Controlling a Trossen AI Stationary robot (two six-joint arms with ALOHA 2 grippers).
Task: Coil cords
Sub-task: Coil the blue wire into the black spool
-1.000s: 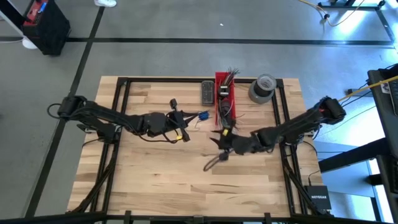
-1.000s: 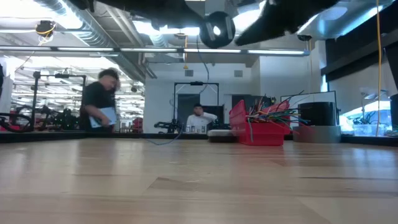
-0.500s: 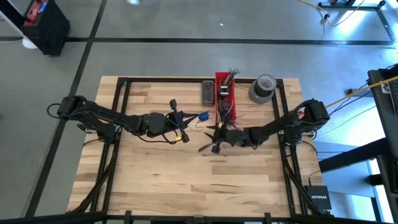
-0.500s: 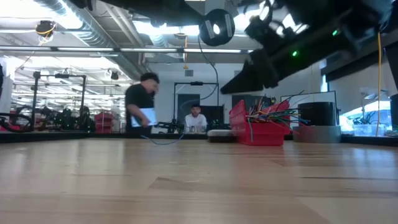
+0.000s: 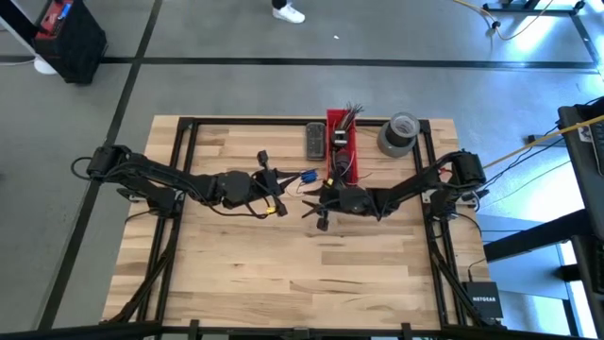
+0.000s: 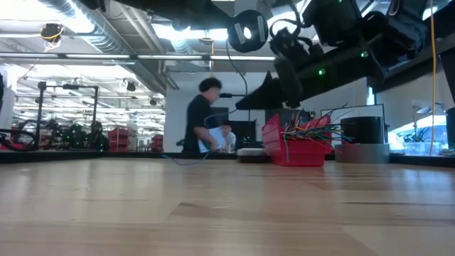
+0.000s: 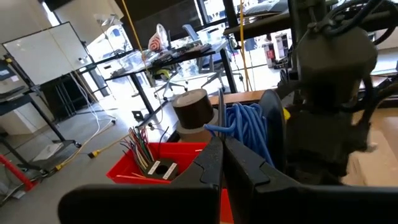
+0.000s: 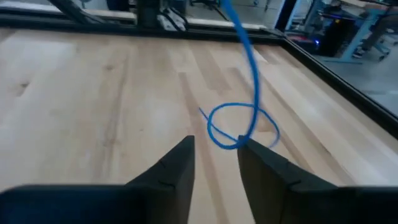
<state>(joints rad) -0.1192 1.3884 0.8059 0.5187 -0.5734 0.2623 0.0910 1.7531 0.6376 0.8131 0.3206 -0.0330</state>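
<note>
Nearest in the right wrist view, the right gripper hangs over the table with its jaws parted by a narrow gap and nothing between them. Just beyond its tips, at twelve o'clock, a thin blue cord lies in a small loop, one strand rising away. It looks light and limp, likely to slip or spring open, so the loop's crossing seems the best place to pinch. Farther off, at nine o'clock from the right gripper in the high view, the left gripper is closed tight; whether it holds a cord cannot be told.
</note>
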